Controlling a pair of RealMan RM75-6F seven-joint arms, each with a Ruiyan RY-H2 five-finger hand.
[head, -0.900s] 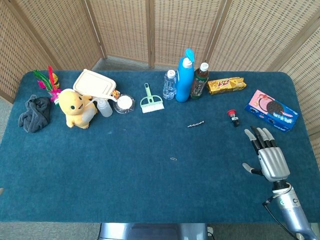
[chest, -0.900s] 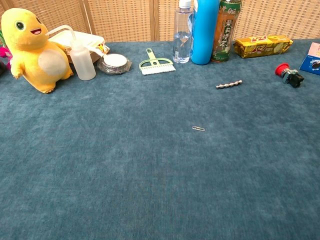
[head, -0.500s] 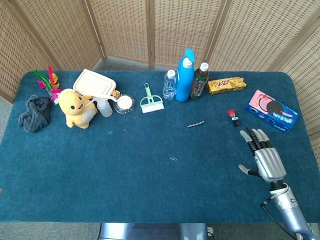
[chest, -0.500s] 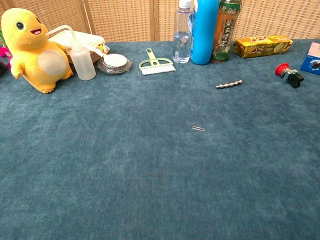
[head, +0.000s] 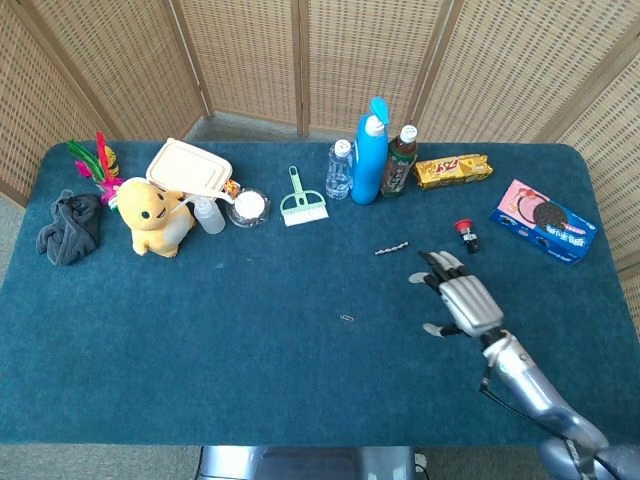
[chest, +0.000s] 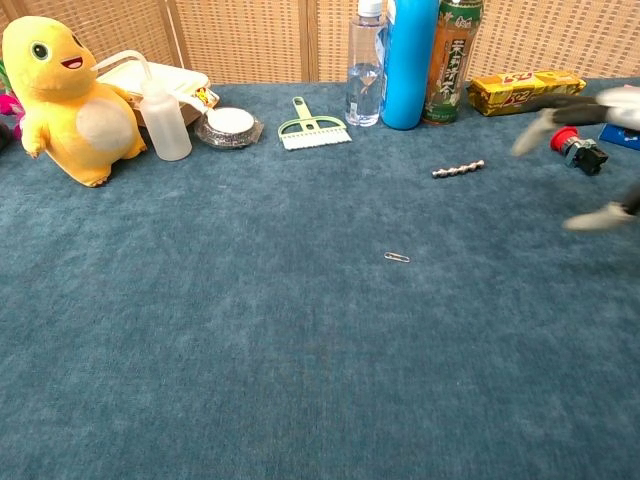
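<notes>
My right hand (head: 462, 300) hovers over the blue table cloth (head: 250, 340), palm down, fingers spread, holding nothing. It lies between a small drill bit (head: 392, 248) to its upper left and a red push-button (head: 465, 232) just beyond its fingertips, touching neither. In the chest view the right hand (chest: 600, 108) shows blurred at the right edge, near the red push-button (chest: 577, 147) and right of the drill bit (chest: 458, 168). A paper clip (head: 347, 318) lies further left. My left hand is in neither view.
Along the back stand a water bottle (head: 340, 170), a blue bottle (head: 370, 155), a tea bottle (head: 399, 163) and a yellow snack pack (head: 453, 171). A cookie box (head: 545, 221) lies far right. A green brush (head: 300, 203), yellow plush (head: 152, 215) and grey cloth (head: 68, 228) sit left.
My right hand has moved left and away from the table's right edge, toward the drill bit and red button. It now shows in the chest view. Nothing else moved.
</notes>
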